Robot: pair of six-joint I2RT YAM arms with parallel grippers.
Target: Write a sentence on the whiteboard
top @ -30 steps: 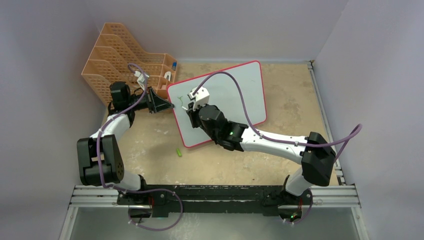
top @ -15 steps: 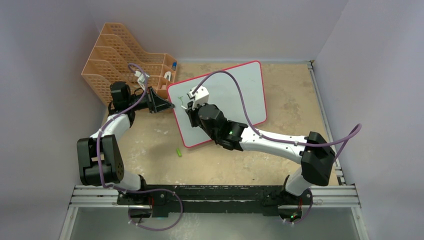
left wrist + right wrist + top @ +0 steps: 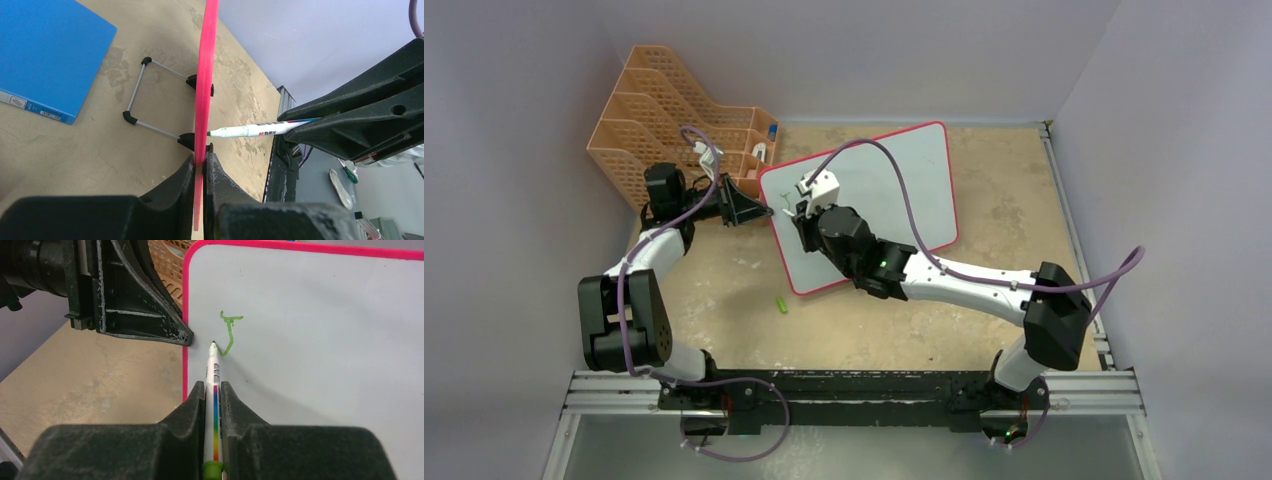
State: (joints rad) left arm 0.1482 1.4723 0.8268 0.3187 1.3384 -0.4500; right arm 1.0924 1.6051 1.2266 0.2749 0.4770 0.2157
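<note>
The whiteboard (image 3: pixel 894 190), white with a pink-red frame, stands tilted on the table. My left gripper (image 3: pixel 759 208) is shut on its left edge, and the pink frame (image 3: pixel 205 90) runs between the jaws of the left gripper (image 3: pixel 201 167). My right gripper (image 3: pixel 213 390) is shut on a white marker (image 3: pixel 215 367) with a rainbow stripe. The marker's tip rests on the whiteboard (image 3: pixel 325 340) near the left frame. Of the sentence, one green hooked stroke (image 3: pixel 229 332) like a J shows beside the tip. In the left wrist view the marker (image 3: pixel 250 131) meets the board from the right.
An orange file rack (image 3: pixel 654 110) stands at the back left, just behind my left arm. A green marker cap (image 3: pixel 781 304) lies on the table in front of the board. Behind the board lie a blue folder (image 3: pixel 45 55) and the board's wire stand (image 3: pixel 150 95).
My right gripper has shifted slightly left and up along the board with the marker. The left arm and the board have not moved.
</note>
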